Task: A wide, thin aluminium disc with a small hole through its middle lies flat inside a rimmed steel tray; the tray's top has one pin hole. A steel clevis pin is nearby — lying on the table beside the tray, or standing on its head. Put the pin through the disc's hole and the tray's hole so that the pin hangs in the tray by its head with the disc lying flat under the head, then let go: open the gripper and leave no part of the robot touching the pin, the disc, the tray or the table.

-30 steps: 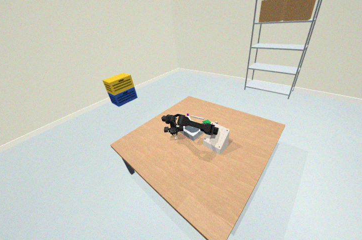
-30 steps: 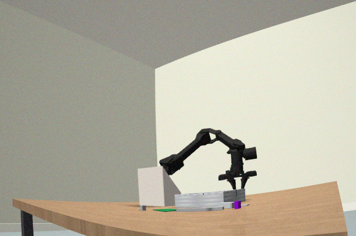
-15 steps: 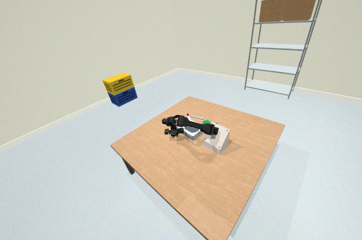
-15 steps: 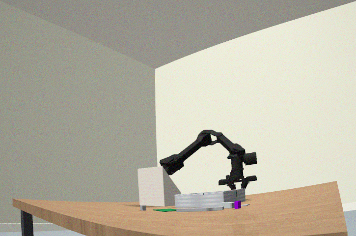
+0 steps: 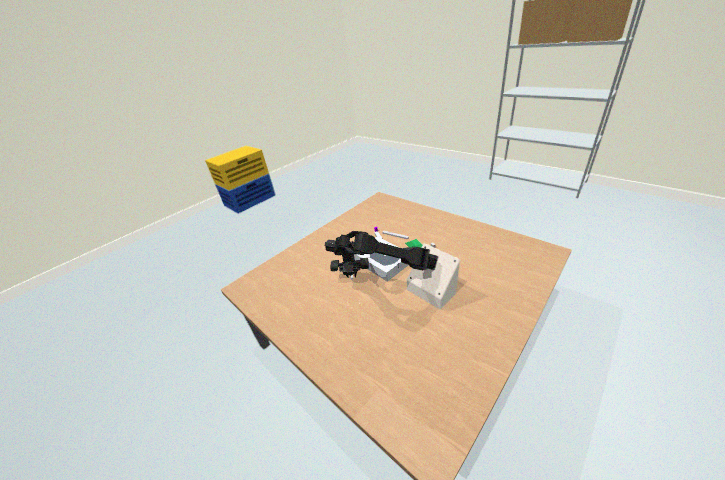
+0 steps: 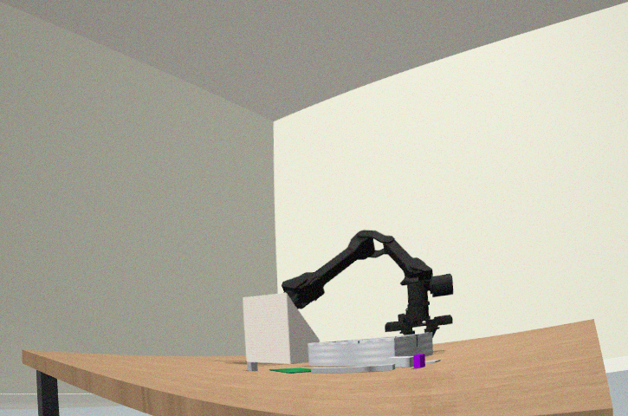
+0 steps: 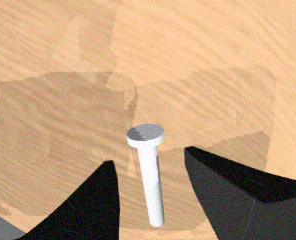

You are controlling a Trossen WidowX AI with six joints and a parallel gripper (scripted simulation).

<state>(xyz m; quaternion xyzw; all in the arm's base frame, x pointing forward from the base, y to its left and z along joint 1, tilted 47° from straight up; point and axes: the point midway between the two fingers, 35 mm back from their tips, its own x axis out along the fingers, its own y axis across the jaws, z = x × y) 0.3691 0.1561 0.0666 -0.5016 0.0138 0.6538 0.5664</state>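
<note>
Lying between the parted jaws [image 5: 350,275], the pin [image 7: 151,175] is ungripped, its head beyond the fingertips.

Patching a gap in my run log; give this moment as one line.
pincer: open | pin: between fingers, ungripped | disc: not inserted | next: likely close on pin

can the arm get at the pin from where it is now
Probably yes: the open gripper points down over the pin, whose shank lies between the fingers with a gap on each side, and nothing shows in the way.
</note>
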